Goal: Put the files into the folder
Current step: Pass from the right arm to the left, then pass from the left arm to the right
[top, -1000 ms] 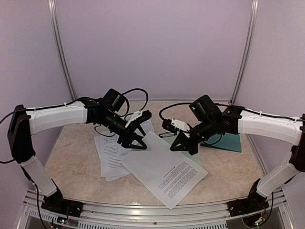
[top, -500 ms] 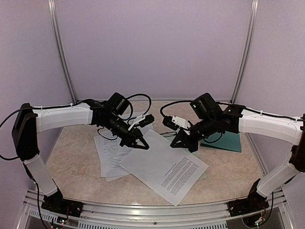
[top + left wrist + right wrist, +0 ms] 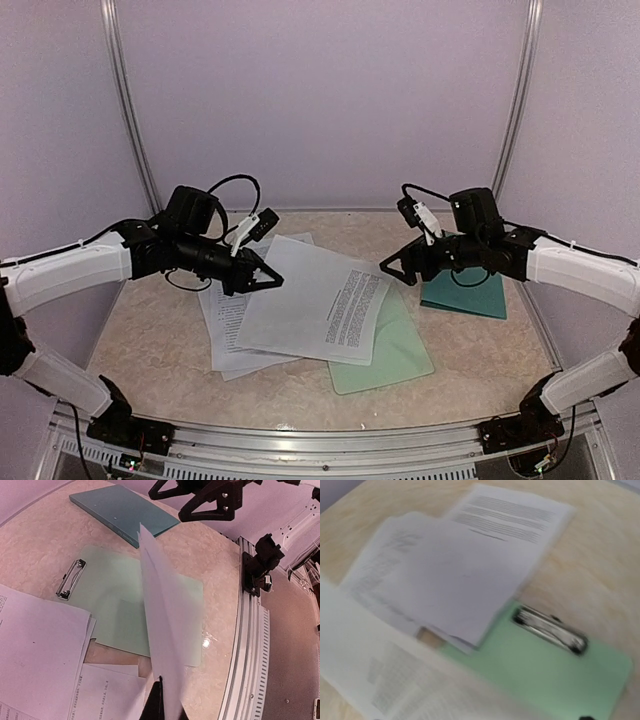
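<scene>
You are in the carrying step: your left end effector [image 3: 275,282] grips a printed sheet [image 3: 315,300] by its edge over the clipboard [image 3: 392,352], while your right end effector [image 3: 393,272] hangs released beside the closed folder [image 3: 466,296] at the worktop's [image 3: 150,335] far right, which likely needs opening next.

On the table before me, the files [image 3: 300,310] are carrying blocks of black print, but nothing is reading clearly. From above the lines are blurring into grey bars, and my right wrist camera is smearing them. They are possibly plain paragraphs, with no word or number coming through.
</scene>
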